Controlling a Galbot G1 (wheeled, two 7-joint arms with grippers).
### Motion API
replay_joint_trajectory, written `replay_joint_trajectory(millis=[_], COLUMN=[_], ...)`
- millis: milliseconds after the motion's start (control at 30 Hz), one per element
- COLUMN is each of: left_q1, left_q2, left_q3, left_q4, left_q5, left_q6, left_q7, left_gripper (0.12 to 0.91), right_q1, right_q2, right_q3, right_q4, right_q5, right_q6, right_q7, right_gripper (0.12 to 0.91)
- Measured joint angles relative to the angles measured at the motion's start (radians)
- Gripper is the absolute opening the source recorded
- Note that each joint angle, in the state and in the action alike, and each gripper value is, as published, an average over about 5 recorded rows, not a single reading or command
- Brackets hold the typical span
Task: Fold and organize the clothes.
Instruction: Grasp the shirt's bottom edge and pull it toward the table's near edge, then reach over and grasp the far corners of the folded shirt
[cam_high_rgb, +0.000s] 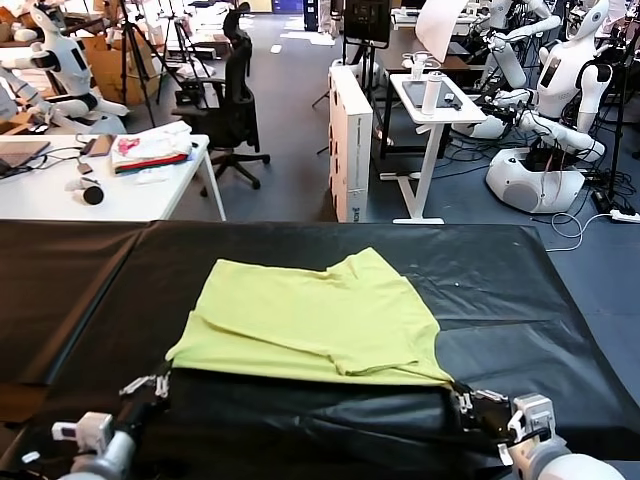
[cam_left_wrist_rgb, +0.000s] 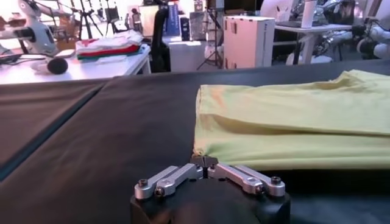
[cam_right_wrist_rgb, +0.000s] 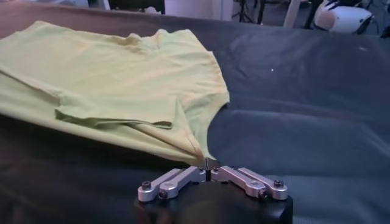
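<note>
T-shirt (cam_high_rgb: 320, 315) on worktop (cam_high_rgb: 500, 275) looks light, limp, wrinkle-prone; I have left hand (cam_high_rgb: 160, 383) and right hand (cam_high_rgb: 458, 398) pinched shut on its near corners.

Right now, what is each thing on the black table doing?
T-shirt: partly folded, lying flat on the table, a sleeve turned over on top.
Left gripper: shut, pinching the shirt's near corner.
Right gripper: fingertips together at the shirt's other near corner.
</note>
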Motion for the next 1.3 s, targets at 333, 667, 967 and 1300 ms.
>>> replay_joint_trajectory(millis=[333,667,967,1300], left_q1=[0.053,0.015,-0.271,-0.656], left_q2=[-0.027,-0.005,0.025,0.092], left_q3=[-0.022,-0.086,-0.024,0.124], left_q4=[-0.047,-0.108,-0.055,0.196], left_q5=[0.003,-0.076,-0.303,-0.438], left_q6=[0.073,0.232,0.358,0.472], left_q7=[-0.032,-0.088,-0.124,-0.104], left_gripper=[0.491,0.901,0.907,0.907], right_q1=[-0.025,0.198,0.548,0.865], right_q2=[-0.028,-0.020,-0.017,0.063], right_q3=[0.040,0.026,-0.142,-0.366], right_q4=[0.063,-0.011,-0.243,-0.507], right_q5=[0.076,0.166,0.204,0.180], right_q6=[-0.025,-0.021,-0.026,-0.026], right_q7=[-0.005,0.027,0.093,0.124], right_gripper=[0.840,0.907,0.907,0.907])
